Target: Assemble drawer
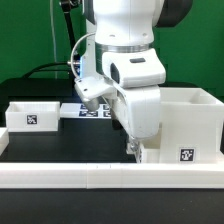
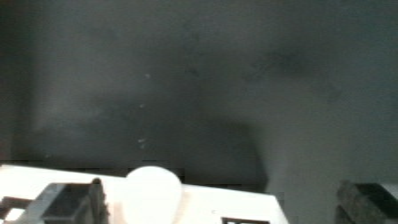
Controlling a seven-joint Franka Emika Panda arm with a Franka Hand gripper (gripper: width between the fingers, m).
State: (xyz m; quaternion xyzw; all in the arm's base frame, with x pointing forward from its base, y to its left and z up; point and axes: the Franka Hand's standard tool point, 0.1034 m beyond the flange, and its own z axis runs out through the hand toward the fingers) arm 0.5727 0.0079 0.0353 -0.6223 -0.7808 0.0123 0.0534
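The tall white housing box [image 1: 187, 122] stands at the exterior view's right, with a tag on its front. One shallow white tray [image 1: 31, 113] sits at the exterior view's left. My gripper [image 1: 134, 148] hangs low beside the housing box, on its left side in the exterior view. In the wrist view a white drawer part [image 2: 196, 203] with a round knob [image 2: 150, 187] and a tag lies under the gripper [image 2: 217, 203]. The dark fingers [image 2: 64, 201] stand wide apart; one overlaps the part, the other is clear of it. The gripper is open.
A long low white rail [image 1: 100, 176] runs along the table's front. The marker board [image 1: 86, 110] lies behind the arm, between the tray and the housing box. The table top is dark [image 2: 178, 90].
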